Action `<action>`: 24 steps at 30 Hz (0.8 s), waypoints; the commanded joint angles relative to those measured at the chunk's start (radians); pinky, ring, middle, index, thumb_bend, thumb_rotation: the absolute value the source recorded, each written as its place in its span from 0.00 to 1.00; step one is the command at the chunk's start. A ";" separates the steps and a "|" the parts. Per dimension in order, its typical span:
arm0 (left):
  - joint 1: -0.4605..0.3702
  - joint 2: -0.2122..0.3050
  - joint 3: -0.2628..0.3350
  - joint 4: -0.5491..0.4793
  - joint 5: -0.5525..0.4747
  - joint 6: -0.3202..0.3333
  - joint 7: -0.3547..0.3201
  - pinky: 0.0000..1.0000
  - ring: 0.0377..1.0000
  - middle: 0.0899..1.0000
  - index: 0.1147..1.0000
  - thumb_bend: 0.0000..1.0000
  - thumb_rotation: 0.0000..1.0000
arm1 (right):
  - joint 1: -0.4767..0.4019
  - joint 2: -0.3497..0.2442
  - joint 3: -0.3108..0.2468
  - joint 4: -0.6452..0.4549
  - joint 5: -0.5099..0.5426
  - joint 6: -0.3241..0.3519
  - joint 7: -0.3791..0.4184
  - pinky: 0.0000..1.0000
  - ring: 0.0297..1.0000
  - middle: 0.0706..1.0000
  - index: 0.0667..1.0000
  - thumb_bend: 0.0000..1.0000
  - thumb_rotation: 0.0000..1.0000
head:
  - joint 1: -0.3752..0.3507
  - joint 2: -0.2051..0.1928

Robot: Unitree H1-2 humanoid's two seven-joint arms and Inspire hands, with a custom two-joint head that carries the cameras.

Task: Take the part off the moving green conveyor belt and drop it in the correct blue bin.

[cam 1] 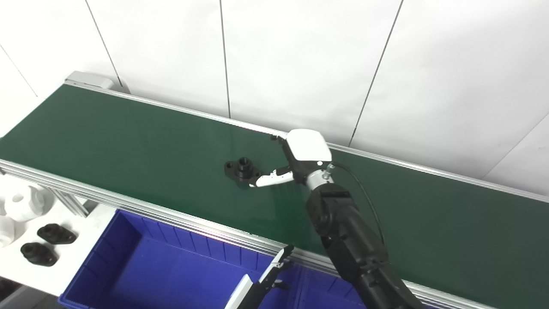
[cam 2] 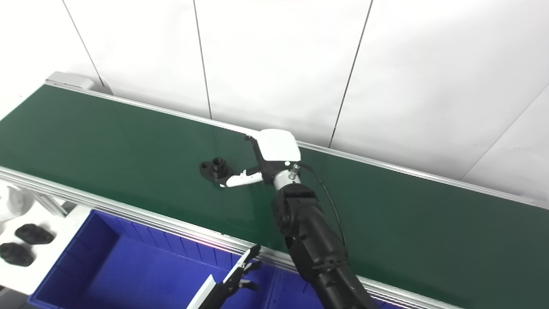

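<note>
Your right hand [cam 1: 300, 161] is out over the green belt [cam 1: 128, 141], and its white thumb tip is right at the near edge of the black part [cam 1: 242, 170]. That's the piece you want: a small flanged fitting with a raised collar, lying flat mid-belt, a little to the left of the palm. The fingers are hidden behind the white back of the hand, so you can't tell how far they're spread; the thumb looks stretched out, and nothing seems gripped yet.

Here's the trick: the belt is meant to be moving, so don't chase the part. Get the hand down over it, with the fingers on the far side and the thumb on the near side of the collar, then close firmly. The flange is thin and low, so a pinch on the collar should hold better than scraping at the edges.

Your left hand [cam 2: 242, 274] waits low over the blue bin [cam 1: 141, 266], dark fingers loosely apart and holding nothing. Keep it there, out of the way. Two similar black parts [cam 1: 47, 242] lie on the white surface off to the left, beside the bin.
</note>
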 commanded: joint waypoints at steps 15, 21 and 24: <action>0.083 -0.064 -0.150 -0.075 0.071 -0.019 0.033 0.68 0.88 0.99 1.00 0.83 0.77 | -0.047 0.036 0.087 0.098 0.041 0.040 -0.044 0.46 0.53 0.63 0.77 0.97 0.71 | 0.033 0.022; 0.099 -0.064 -0.163 -0.087 0.081 -0.010 0.039 0.69 0.88 0.98 0.99 0.84 0.78 | -0.041 0.042 0.126 0.152 0.039 0.042 -0.072 0.35 0.41 0.49 0.68 0.87 0.73 | 0.050 0.018; 0.106 -0.065 -0.171 -0.085 0.083 -0.012 0.047 0.69 0.88 0.97 0.98 0.85 0.77 | -0.039 0.053 0.128 0.194 0.050 0.041 -0.116 0.20 0.25 0.30 0.46 0.73 0.73 | 0.062 0.013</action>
